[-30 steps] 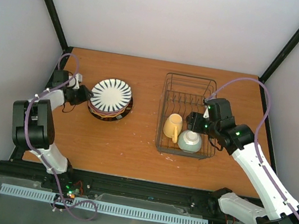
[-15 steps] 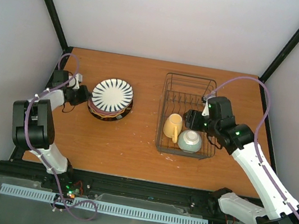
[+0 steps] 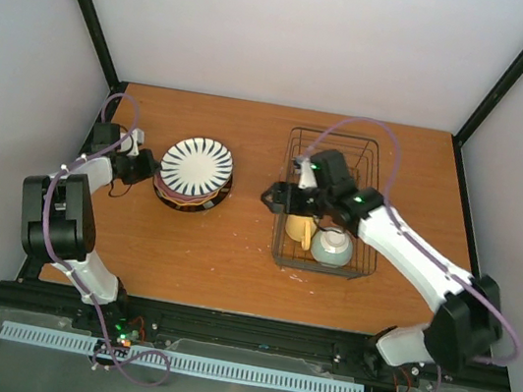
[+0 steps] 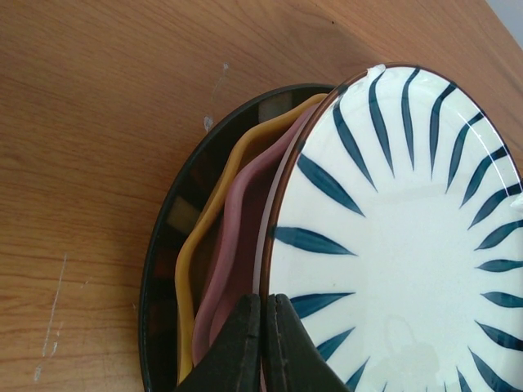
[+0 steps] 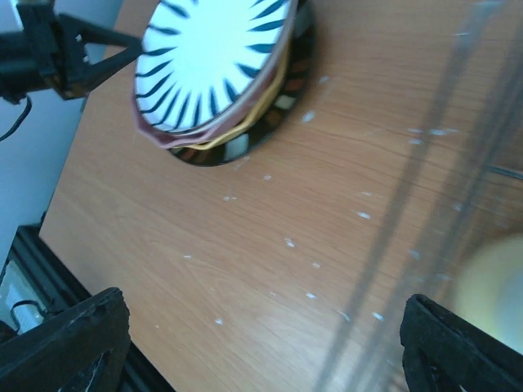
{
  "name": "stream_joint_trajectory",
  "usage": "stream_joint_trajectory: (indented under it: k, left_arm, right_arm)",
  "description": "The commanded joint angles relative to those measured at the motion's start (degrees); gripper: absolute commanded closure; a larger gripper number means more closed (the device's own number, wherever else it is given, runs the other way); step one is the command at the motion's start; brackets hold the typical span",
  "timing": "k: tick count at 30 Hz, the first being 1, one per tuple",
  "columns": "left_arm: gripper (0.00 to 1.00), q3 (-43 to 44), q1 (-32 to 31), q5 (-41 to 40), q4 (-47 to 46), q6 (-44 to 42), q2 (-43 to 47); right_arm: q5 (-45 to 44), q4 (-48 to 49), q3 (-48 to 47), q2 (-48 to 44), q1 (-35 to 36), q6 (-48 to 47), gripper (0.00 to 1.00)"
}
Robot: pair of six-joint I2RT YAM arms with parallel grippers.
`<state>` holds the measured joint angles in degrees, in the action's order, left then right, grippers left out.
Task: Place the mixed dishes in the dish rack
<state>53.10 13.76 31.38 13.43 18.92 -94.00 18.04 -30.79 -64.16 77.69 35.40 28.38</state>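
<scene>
The white striped plate tops a stack on the table's left, tilted up off the pink plate, the orange plate and the dark plate. My left gripper is shut on the striped plate's left rim, seen close in the left wrist view. The dish rack stands right of centre with the yellow mug and the green bowl in its near end. My right gripper is open and empty at the rack's left edge, facing the stack.
Blurred rack wires cross the right wrist view, with the mug a yellow blur. Bare wooden table lies between stack and rack. The rack's far half holds upright dividers. Walls and black frame posts surround the table.
My right arm has swung left from the rack's right side across to its left edge. The left gripper has closed and the striped plate has kept its tilt.
</scene>
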Motion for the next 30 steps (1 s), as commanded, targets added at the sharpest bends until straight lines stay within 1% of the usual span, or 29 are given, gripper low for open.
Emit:
stream_joint_trajectory:
  k: [1, 7, 11, 15, 19, 23, 30]
  left_arm:
    - [0.99, 0.6, 0.1, 2.2, -1.0, -1.2, 0.3]
    - [0.99, 0.5, 0.0, 2.5, -1.3, -1.2, 0.2]
    - [0.99, 0.5, 0.0, 2.4, -1.4, -1.3, -0.2]
    - [0.99, 0.2, 0.0, 2.4, -1.5, -1.2, -0.2]
    - [0.99, 0.2, 0.0, 2.4, -1.3, -1.4, -0.2]
    - [0.99, 0.3, 0.1, 2.7, -1.5, -1.4, -0.3]
    - [0.99, 0.0, 0.1, 2.9, -1.7, -1.5, -0.4]
  right_arm:
    - [0.7, 3.4, -9.0, 10.3, 6.0, 0.9, 0.11]
    - [-1.0, 2.6, -20.3, 23.8, 9.9, 2.4, 0.12]
    - [-4.8, -0.9, -26.9, 30.8, 11.3, 3.3, 0.12]
    - [-8.2, -2.6, -31.4, 36.7, 12.2, 4.8, 0.13]
    - [-10.2, -2.7, -33.8, 40.5, 12.7, 6.6, 0.13]
    - [-11.4, -1.4, -34.8, 42.3, 12.7, 8.0, 0.14]
    - [-9.4, 2.7, -36.8, 44.7, 12.6, 10.4, 0.18]
